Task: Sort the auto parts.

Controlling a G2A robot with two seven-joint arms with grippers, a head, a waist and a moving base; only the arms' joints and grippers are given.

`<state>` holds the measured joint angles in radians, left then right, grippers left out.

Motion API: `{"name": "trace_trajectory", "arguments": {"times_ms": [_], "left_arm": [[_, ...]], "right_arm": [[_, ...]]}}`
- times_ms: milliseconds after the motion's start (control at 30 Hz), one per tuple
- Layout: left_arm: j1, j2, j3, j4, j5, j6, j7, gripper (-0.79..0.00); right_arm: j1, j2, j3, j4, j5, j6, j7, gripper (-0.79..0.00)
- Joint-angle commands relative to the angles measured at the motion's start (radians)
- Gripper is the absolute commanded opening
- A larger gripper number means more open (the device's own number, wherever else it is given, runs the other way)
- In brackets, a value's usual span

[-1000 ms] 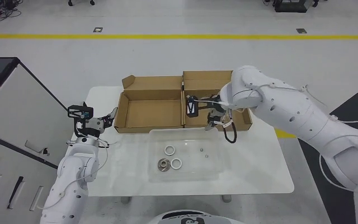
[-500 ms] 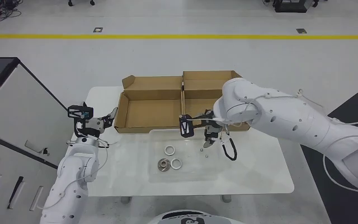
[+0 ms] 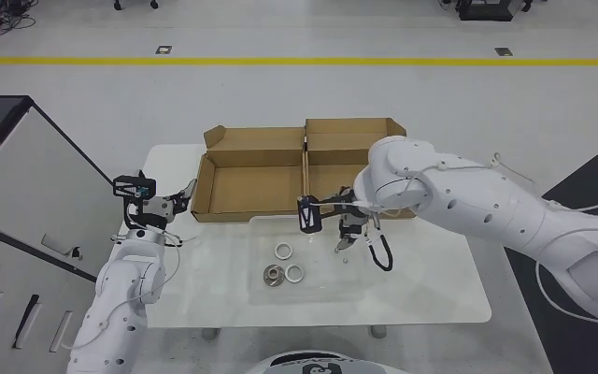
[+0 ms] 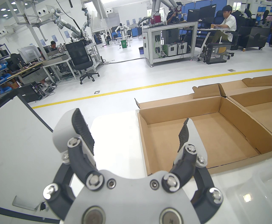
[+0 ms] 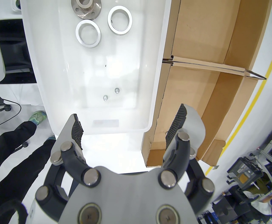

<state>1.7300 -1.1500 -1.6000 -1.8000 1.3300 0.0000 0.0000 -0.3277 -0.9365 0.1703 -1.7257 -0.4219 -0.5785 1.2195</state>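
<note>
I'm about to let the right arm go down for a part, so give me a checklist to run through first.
1. Right gripper open and empty: ok.
2. Small bolts lying loose in the tray: ok.
3. Right gripper lined up over a bolt: cannot tell.
4. Rings and flange well apart from the bolts: ok.
5. Left box floor bare: ok.
6. Left gripper open, outside the tray: ok.

A silver ring [image 3: 283, 250] lies flat in the clear tray [image 3: 254, 245], left of centre. Nearer, a second ring [image 3: 295, 272] lies just right of a metal flange [image 3: 272, 275]. One small bolt [image 5: 116, 90] and another bolt [image 5: 105, 97] lie farther right.
</note>
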Motion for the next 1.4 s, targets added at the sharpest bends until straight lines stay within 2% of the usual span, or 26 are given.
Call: {"name": "trace_trajectory", "arguments": {"times_ms": [0, 467, 733, 900, 1033, 1200, 1267, 1367], "left_arm": [[0.0, 0.0, 0.0, 0.0, 0.0, 0.0, 0.0, 0.0], [0.0, 0.0, 0.0, 0.0, 0.0, 0.0, 0.0, 0.0], [0.0, 0.0, 0.0, 0.0, 0.0, 0.0, 0.0, 0.0], [0.0, 0.0, 0.0, 0.0, 0.0, 0.0, 0.0, 0.0], [0.0, 0.0, 0.0, 0.0, 0.0, 0.0, 0.0, 0.0], [0.0, 0.0, 0.0, 0.0, 0.0, 0.0, 0.0, 0.0], [0.0, 0.0, 0.0, 0.0, 0.0, 0.0, 0.0, 0.0], [0.0, 0.0, 0.0, 0.0, 0.0, 0.0, 0.0, 0.0]], "right_arm": [[-0.015, -0.01, 0.0, -0.002, 0.002, -0.009, 0.013, 0.0], [-0.111, -0.107, 0.0, 0.065, -0.03, -0.021, 0.002, 0.0], [-0.137, -0.146, 0.0, 0.115, -0.049, 0.027, 0.049, -0.006], [-0.141, -0.165, 0.0, 0.137, -0.065, 0.062, 0.085, -0.123], [-0.152, -0.18, 0.0, 0.161, -0.071, 0.079, 0.102, -0.175], [-0.166, -0.198, 0.0, 0.201, -0.082, 0.095, 0.117, -0.302], [-0.168, -0.205, 0.0, 0.215, -0.085, 0.097, 0.119, -0.394], [-0.172, -0.213, 0.0, 0.242, -0.092, 0.101, 0.123, -0.413]]}}
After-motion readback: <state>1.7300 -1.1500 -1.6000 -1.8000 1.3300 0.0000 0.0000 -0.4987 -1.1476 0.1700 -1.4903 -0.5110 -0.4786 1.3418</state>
